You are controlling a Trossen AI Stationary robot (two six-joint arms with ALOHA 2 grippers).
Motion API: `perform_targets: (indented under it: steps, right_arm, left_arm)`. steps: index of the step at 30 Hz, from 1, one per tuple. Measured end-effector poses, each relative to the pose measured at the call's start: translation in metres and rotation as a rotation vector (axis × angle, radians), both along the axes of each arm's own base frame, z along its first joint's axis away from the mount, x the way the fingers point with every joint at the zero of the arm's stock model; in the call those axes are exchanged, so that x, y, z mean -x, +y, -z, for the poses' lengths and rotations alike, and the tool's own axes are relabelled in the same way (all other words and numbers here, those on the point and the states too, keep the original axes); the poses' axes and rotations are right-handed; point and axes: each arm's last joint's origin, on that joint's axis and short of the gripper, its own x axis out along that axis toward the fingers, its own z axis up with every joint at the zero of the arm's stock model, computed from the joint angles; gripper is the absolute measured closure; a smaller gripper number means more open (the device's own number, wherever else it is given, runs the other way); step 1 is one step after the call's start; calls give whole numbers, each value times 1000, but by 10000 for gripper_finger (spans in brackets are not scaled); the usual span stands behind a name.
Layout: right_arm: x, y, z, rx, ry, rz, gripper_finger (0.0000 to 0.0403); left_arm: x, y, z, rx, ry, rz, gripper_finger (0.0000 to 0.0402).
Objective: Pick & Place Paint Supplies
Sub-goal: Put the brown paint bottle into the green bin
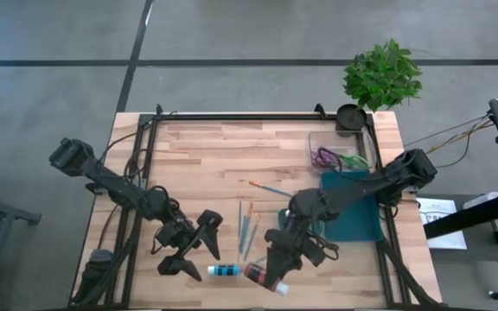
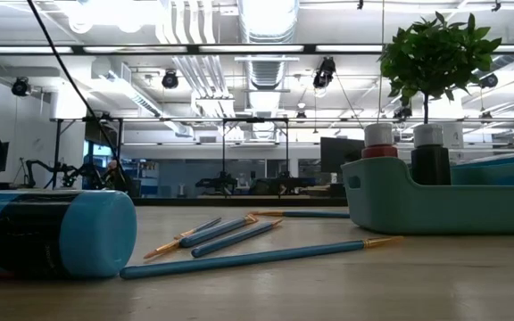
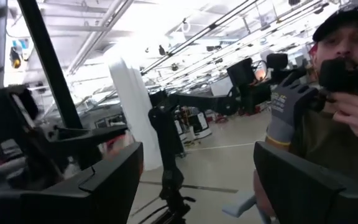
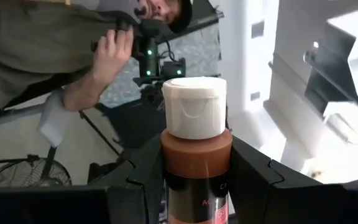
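My right gripper [image 1: 271,264] is near the table's front edge, shut on a brown paint tube [image 4: 196,163] with a white cap [image 4: 194,106]. To its left, my left gripper [image 1: 194,256] hangs open over the table with nothing between its fingers [image 3: 107,186]. A blue paint tube [image 1: 225,271] lies on its side on the table between the two grippers, and looms large in the low view [image 2: 52,232]. Several blue-handled paintbrushes [image 1: 249,229] lie flat on the wood behind it, seen also low down [image 2: 239,245]. One more brush [image 1: 271,188] lies farther back. My right gripper pinches the brown tube's body [image 4: 196,186] between its two fingers, one on each side. The fingers are about level and lie across the tube. Its cap end [image 1: 279,287] sticks out to the side of the fingers. The tube is lifted clear of the table.
A teal bin [image 1: 357,226] stands at the right under my right arm; bottle tops [image 2: 379,138] show above its rim [image 2: 435,192]. Behind it are a clear box [image 1: 335,155] of coloured loops, a black cup [image 1: 350,117] and a plant [image 1: 383,73]. A person [image 4: 61,50] with a camera stands beyond the table.
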Motion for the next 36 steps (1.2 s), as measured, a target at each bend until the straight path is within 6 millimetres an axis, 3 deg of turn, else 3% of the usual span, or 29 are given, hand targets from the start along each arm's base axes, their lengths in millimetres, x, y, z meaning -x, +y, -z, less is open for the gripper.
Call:
perform_targets:
  steps: [4, 10, 13, 18, 23, 29, 36]
  right_arm:
    - [1, -6, -4, -14, 15, -11, 271]
    - [10, -7, -16, -65, 99, -34, 271]
    - [14, -7, -21, -87, 123, -42, 271]
    - [12, -7, -19, -121, 178, 9, 271]
    - [4, -7, -9, -132, 216, 75, 271]
    - [1, -12, -2, -130, 208, 164, 271]
    - [-4, -27, 13, -111, 220, 225, 271]
  left_arm:
    - [-1, 0, 5, -33, 63, -27, 89]
    - [4, 9, 5, -135, 138, -236, 89]
    - [9, 15, 4, -201, 172, -459, 89]
    - [9, 20, 14, -412, 199, -998, 89]
    - [0, 18, 34, -667, 217, -1237, 89]
    - [-7, 2, 30, -732, 155, -1264, 89]
    - [0, -25, 10, -666, 51, -1060, 89]
